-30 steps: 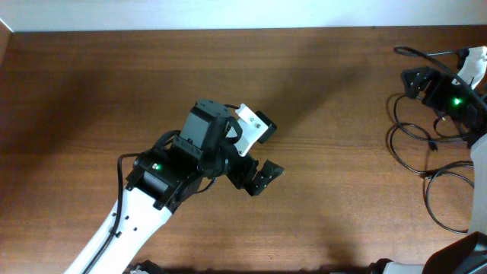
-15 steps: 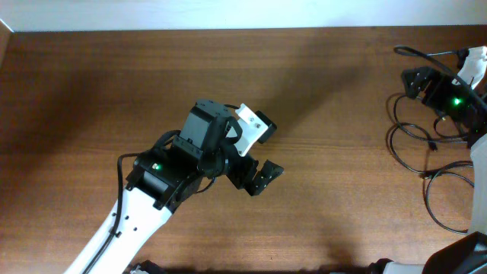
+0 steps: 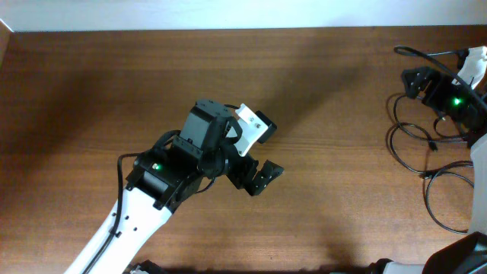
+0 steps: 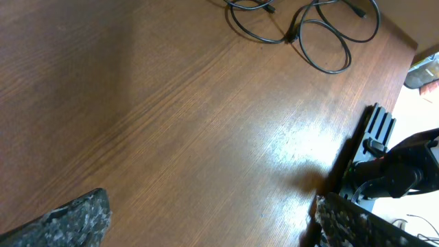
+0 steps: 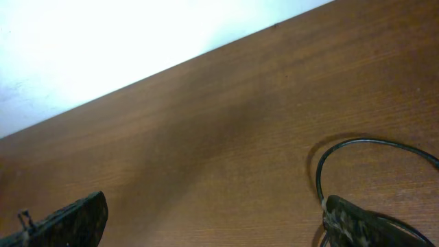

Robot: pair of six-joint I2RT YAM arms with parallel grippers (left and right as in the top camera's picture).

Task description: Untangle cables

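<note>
The cables [image 3: 415, 141] are thin black cords lying in overlapping loops at the right edge of the wooden table, with another loop [image 3: 447, 199] nearer the front. In the left wrist view they show far off at the top [image 4: 302, 31]. My left gripper [image 3: 272, 150] is open and empty over the table's middle, far from the cables; both fingertips frame bare wood [image 4: 212, 223]. My right gripper [image 3: 417, 78] is open and empty beside the cables, near the far right. One cable loop [image 5: 363, 147] curves next to its right finger [image 5: 216, 221].
The table's far edge meets a white wall [image 5: 103, 48]. A black stand and robot base parts [image 4: 384, 161] sit at the front right edge. The right arm [image 3: 456, 103] hangs over part of the cable pile.
</note>
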